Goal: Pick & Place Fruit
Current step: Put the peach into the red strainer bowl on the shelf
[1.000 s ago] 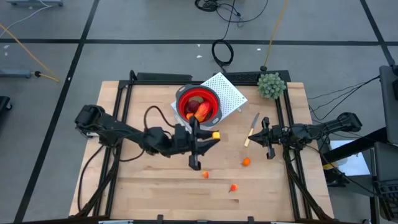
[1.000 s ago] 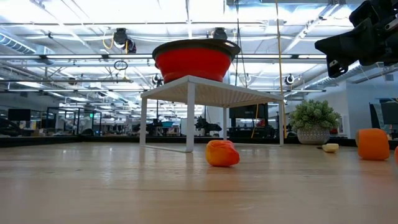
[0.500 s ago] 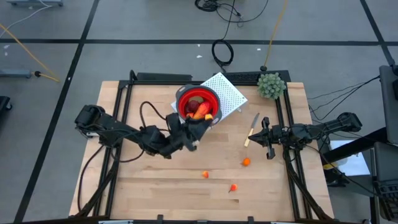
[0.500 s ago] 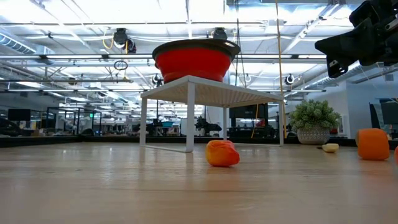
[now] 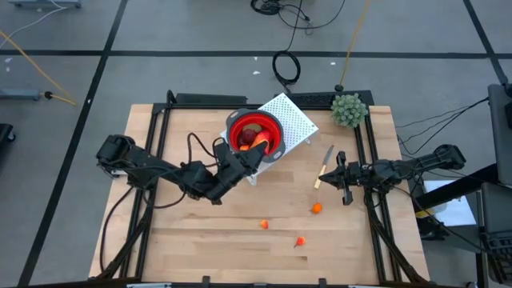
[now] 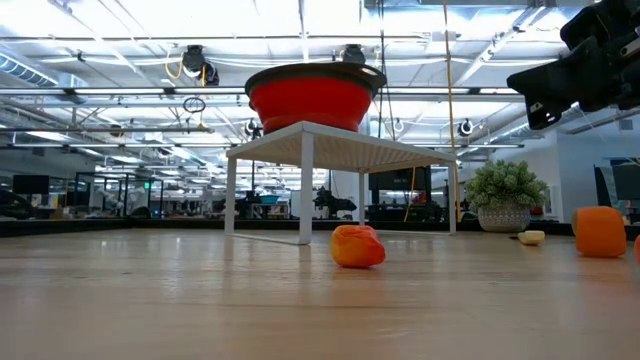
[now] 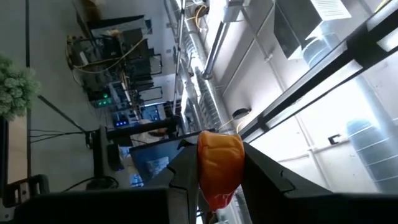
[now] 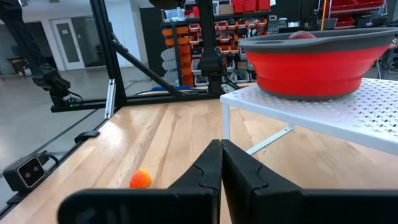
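Note:
A red bowl with several toy fruits in it stands on a white perforated stand. My left gripper is at the bowl's near rim, shut on a small orange fruit piece. Three tiny orange fruit bits lie on the wooden table. At the table's right side my right gripper hangs shut and empty, level above the table, pointing toward the bowl. My left gripper pinches the orange piece by its two opposite sides between its two fingers. The piece's free end sticks out past the fingertips. The fingers slant upward, coming from the table's left toward the bowl. The piece is lifted clear of the table.
A pale-handled knife lies on the table between the stand and my right gripper. A green bushy plant stands at the far right corner. Black frame rails run along the table's left and right sides. Bare wood lies near the front edge.
My left gripper, still shut on the orange piece, has swung from pointing at the table's right side round toward the bowl. It has rolled about its own line and tipped upward, so the piece now sits at the bowl's near rim.

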### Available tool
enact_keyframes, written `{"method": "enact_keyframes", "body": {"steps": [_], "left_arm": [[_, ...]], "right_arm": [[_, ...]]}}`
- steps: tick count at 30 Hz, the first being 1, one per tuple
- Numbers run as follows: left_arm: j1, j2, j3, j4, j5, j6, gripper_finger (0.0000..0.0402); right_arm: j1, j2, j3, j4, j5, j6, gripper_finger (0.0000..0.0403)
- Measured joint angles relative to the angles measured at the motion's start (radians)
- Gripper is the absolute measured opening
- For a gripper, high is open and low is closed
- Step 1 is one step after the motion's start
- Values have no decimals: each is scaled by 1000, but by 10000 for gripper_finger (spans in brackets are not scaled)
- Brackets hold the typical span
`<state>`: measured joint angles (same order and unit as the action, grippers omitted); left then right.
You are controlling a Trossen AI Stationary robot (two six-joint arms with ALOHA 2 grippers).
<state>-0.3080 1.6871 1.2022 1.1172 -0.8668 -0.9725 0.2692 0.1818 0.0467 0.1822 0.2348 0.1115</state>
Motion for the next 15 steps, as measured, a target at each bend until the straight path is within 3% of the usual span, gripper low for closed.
{"method": "enact_keyframes", "body": {"steps": [15], "left_arm": [[1, 0, 0, -77, -38, -106, 90]], "right_arm": [[0, 0, 0, 0, 0, 0, 0]]}}
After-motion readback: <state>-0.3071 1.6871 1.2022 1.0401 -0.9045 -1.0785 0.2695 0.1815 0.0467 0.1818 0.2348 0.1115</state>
